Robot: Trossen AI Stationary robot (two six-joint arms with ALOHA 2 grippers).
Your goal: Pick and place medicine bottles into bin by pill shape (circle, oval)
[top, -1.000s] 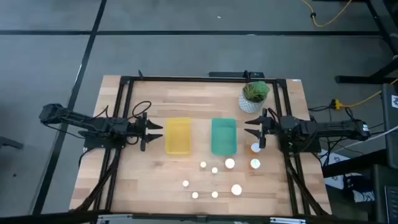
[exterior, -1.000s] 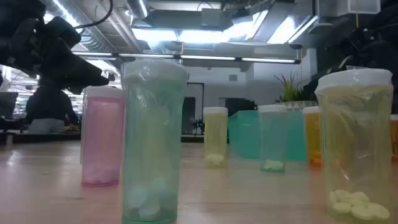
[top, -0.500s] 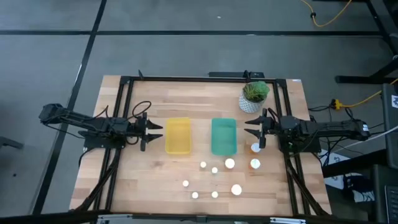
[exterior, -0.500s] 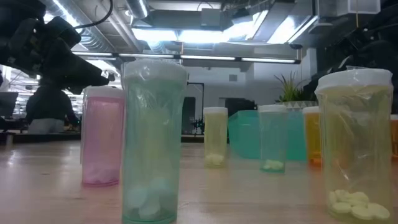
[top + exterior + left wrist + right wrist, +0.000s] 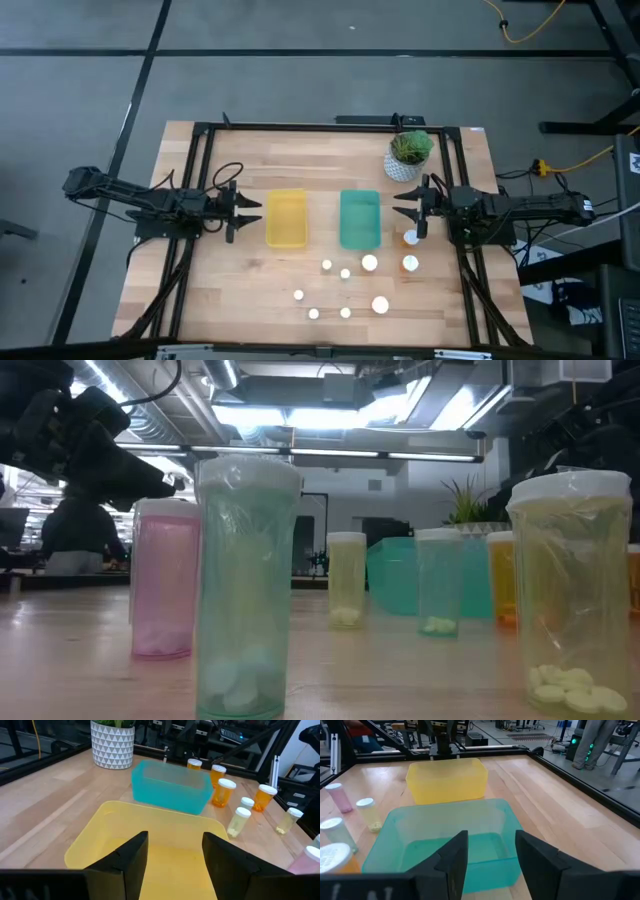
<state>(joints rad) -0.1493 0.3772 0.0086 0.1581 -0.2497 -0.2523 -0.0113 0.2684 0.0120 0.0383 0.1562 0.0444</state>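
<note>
High view: both tools (image 5: 248, 211) (image 5: 408, 212) are seen parked, fingers parted, holding nothing; closely grouped medicine bottles (image 5: 346, 273) risk being toppled during any careless descent.

Bright, even overhead light (ceiling strips glare), near bottles slightly blurred.

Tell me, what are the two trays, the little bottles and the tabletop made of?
The yellow tray and green tray look like thin, frosted plastic: light glows through their walls. The bottles seem tinted see-through plastic, since pills show inside, with white caps, likely plastic too. The table looks like pale wood; its planks and grain show.
</note>
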